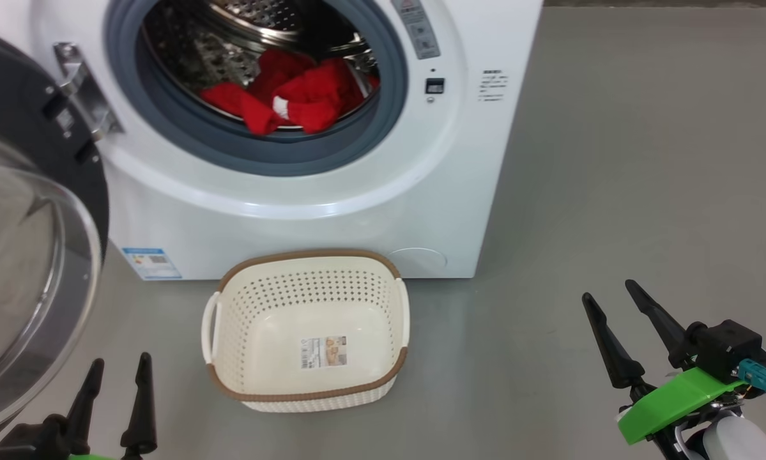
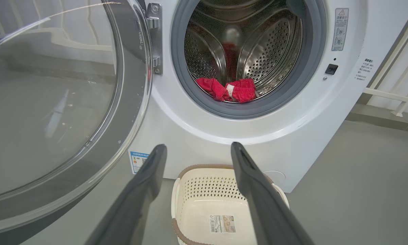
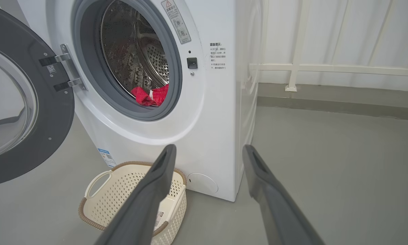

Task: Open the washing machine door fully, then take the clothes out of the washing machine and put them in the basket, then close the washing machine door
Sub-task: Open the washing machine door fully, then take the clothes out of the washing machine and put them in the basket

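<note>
Left pincer (image 1: 121, 359) at lower left, long dark fingers (image 1: 141, 402) spread wide, pointing up, empty, right pincer (image 1: 609, 289) at lower right, likewise spread wide, leaning left, empty.

Place: laundry corner of a bare, utility-like room
Appliance: big white front-loading washing machine (image 1: 306, 223) with dimpled steel drum
Floor: smooth plain grey floor (image 1: 644, 160)
Backdrop: pale wall (image 3: 360, 34) with white railing (image 3: 326, 68)
Laundry gear: cream perforated plastic basket (image 1: 306, 287) with brown rim
</note>
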